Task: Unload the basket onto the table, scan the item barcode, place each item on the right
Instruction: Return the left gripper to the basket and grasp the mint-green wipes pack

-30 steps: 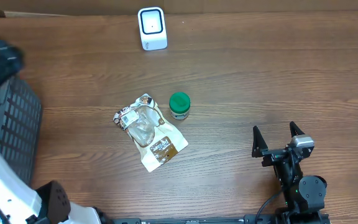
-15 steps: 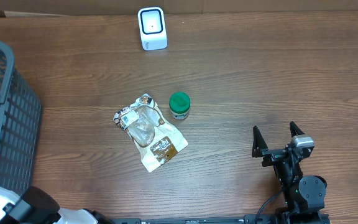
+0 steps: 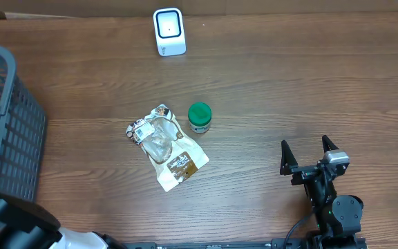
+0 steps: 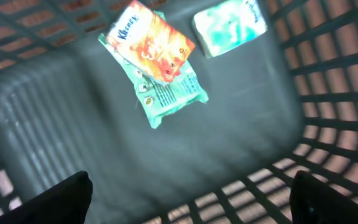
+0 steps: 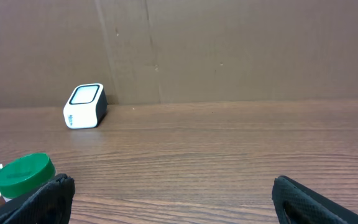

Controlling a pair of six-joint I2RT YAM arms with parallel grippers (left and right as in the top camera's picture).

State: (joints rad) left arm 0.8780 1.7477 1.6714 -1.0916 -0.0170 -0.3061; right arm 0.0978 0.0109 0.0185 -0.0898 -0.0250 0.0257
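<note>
Now my left gripper (image 4: 190, 194) gapes empty above the basket (image 4: 334, 87); the orange packet (image 4: 150, 41) lies ahead of its jaws, slanted. My right gripper (image 3: 305, 146), open and empty, sits well apart.

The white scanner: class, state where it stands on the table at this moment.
In the overhead view the white scanner stands at the far edge of the table, left of centre, beyond the green-lidded jar and the snack pouch.

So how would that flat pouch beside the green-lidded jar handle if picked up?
The pouch looks crinkled and lies flat, so it is probably floppy and light. Its clear, glossy window suggests slick film; pinched at one edge, it would likely droop.
</note>
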